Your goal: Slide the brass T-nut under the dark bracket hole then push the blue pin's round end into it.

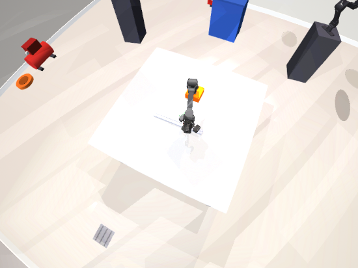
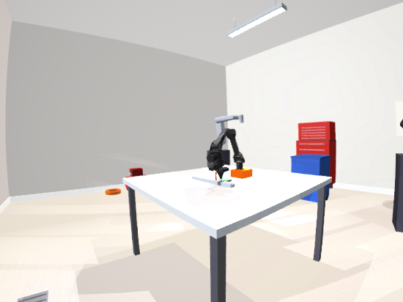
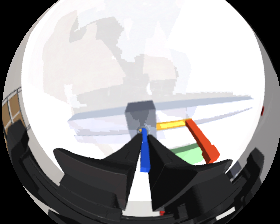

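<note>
The blue pin is held between the tips of the gripper, its end apparently at the hole of the dark bracket on the rail.

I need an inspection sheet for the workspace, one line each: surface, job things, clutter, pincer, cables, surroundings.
Surface: white table, pale patches on its top; cause unclear.
Rail: aluminum rail, lying on the table.
Bracket: dark bracket, on the rail.
Nut handle: orange handle, sticking up beside the bracket; nut seating cannot be told.
Pin: blue pin, in the pincer, lower end at the bracket hole.
Tray: green tray, beside the rail, partly hidden.
Clutter: nothing seen.
Pincer: shut on the pin.
Cables: nothing seen.
Surroundings: blue bin, red tool chest.
</note>
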Available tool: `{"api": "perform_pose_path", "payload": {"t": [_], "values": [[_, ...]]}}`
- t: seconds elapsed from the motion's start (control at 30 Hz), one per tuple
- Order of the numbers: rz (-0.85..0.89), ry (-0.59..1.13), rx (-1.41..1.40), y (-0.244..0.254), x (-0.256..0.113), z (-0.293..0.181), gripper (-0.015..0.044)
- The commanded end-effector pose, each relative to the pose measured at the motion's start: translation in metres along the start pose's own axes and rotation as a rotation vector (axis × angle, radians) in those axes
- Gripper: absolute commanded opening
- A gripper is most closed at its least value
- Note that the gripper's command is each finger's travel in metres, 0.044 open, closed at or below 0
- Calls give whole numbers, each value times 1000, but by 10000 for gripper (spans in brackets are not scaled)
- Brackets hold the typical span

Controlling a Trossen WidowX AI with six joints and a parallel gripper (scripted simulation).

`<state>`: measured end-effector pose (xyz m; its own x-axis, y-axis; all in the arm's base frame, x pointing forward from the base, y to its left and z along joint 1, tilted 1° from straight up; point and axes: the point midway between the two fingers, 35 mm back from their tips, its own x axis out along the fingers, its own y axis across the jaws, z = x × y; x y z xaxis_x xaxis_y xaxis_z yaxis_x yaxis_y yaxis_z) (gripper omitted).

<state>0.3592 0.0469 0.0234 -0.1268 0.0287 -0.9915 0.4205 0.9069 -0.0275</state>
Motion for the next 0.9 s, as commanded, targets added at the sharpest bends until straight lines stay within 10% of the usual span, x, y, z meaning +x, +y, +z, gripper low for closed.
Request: {"api": "perform_pose_path", "payload": {"t": [0.0,0.2,0.6,0.87], "values": [[0,-1,-2,0,0,0,-150],[1,-6,0,0,0,0,-150],[2,-4,-1,0,0,0,160],[2,-4,-1,0,-9,-1,160]]}}
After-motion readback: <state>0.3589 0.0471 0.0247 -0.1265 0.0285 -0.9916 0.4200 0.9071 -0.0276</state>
